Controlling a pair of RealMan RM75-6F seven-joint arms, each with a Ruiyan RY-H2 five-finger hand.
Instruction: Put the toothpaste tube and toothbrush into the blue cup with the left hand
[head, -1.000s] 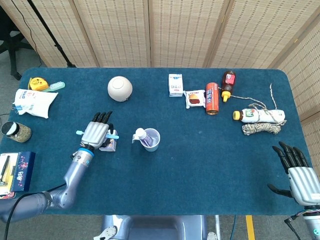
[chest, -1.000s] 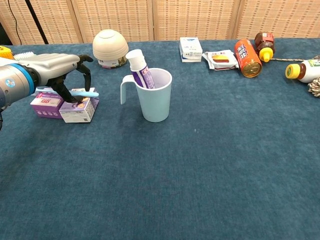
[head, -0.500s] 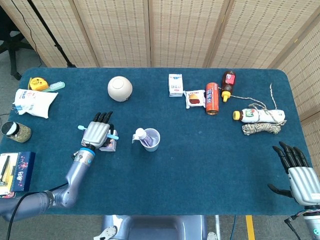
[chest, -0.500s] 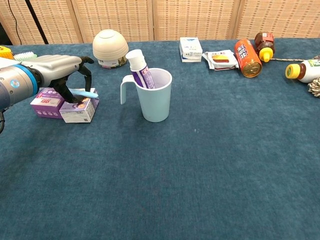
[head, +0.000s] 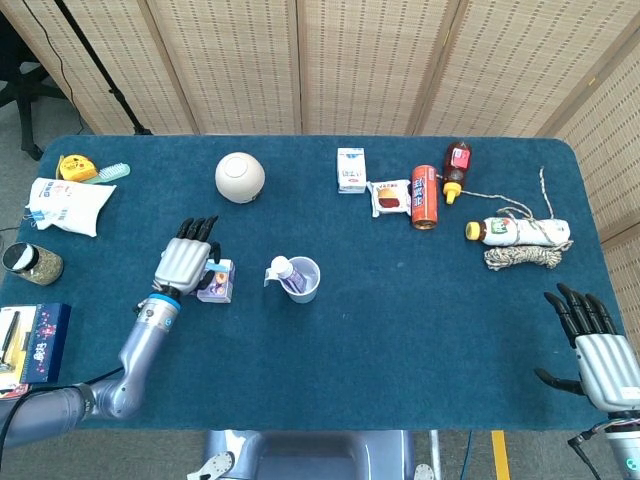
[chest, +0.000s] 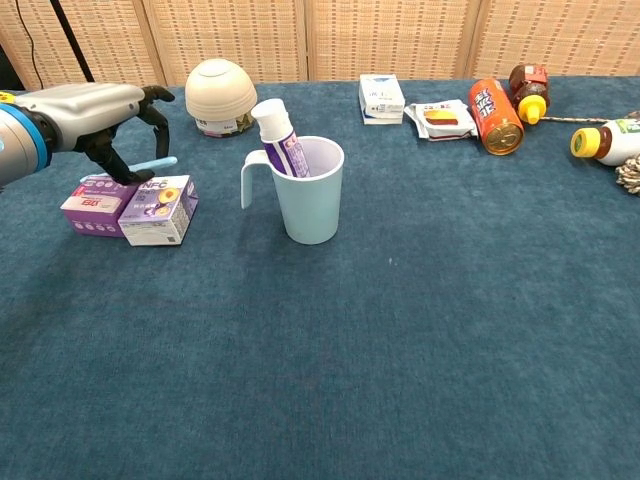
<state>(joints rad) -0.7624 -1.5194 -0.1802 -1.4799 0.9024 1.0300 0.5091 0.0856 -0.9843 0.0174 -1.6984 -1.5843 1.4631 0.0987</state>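
Left hand (chest: 95, 108): your hand is above the purple boxes (chest: 130, 205), and its curled fingers grip the toothbrush (chest: 150, 164), which is lifted off the boxes.
Toothbrush: light blue, almost level; one end points toward the cup (chest: 310, 192).
Cup: it stands upright near the table middle, with the handle on the side of your left hand.
Toothpaste (chest: 280, 136): already in the cup, leaning to the handle side; the other side of the opening is free.
Open room: bare cloth between the boxes and the cup; a white bowl (chest: 221, 95) is behind this gap.
Right hand (head: 603, 352): at the near right table (head: 400, 330) edge, fingers spread, holding nothing.
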